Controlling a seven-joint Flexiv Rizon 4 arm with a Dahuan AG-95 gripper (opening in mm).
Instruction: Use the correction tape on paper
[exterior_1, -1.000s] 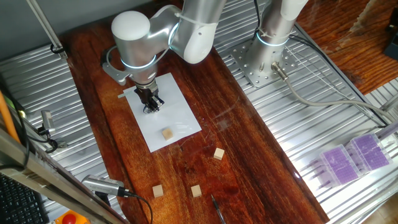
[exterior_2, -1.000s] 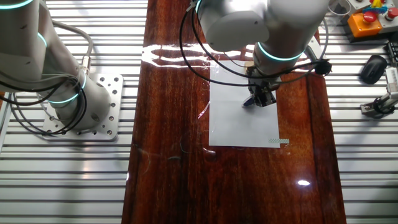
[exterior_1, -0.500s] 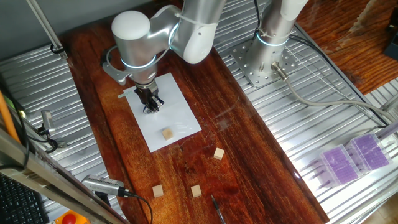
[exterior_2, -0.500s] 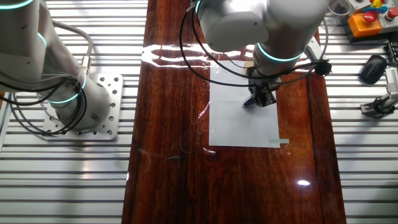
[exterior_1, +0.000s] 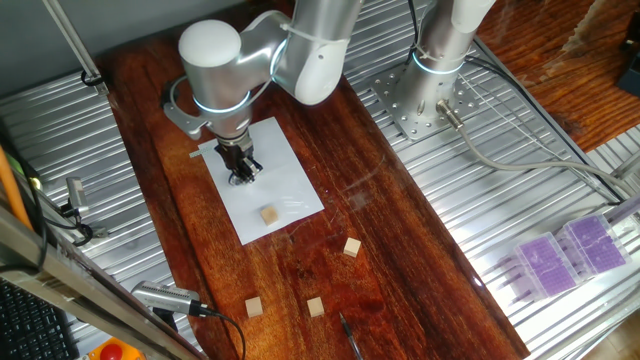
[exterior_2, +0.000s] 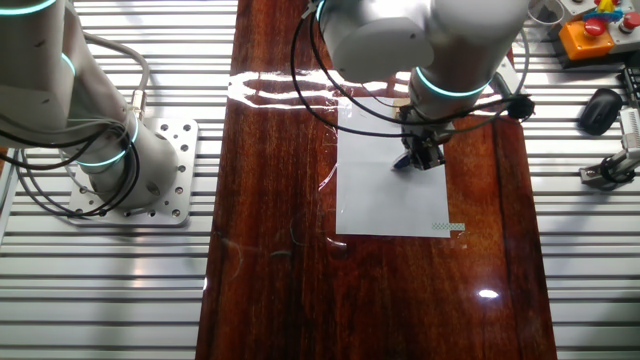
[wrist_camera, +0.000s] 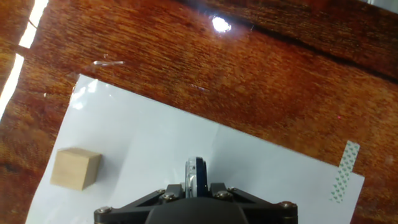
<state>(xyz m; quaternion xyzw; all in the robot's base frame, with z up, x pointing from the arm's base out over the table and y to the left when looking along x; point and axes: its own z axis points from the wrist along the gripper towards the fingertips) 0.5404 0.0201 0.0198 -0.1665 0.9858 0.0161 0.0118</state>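
You've got the paper (exterior_1: 262, 188) flat on the wooden table (exterior_1: 400, 250), w/ the gripper (exterior_1: 241, 172) right over its middle and the correction tape (wrist_camera: 195, 176) pinched btwn the fingers, tip down on the sheet. One wooden cube (exterior_1: 268, 215) sits on the paper near its front edge, just ahead of the gripper; three more cubes (exterior_1: 351, 247) are off the sheet on the bare table, well apart, further toward the front. In hand view a strip of tape (wrist_camera: 343, 171) sits at the paper's right corner, overlapping onto the table.
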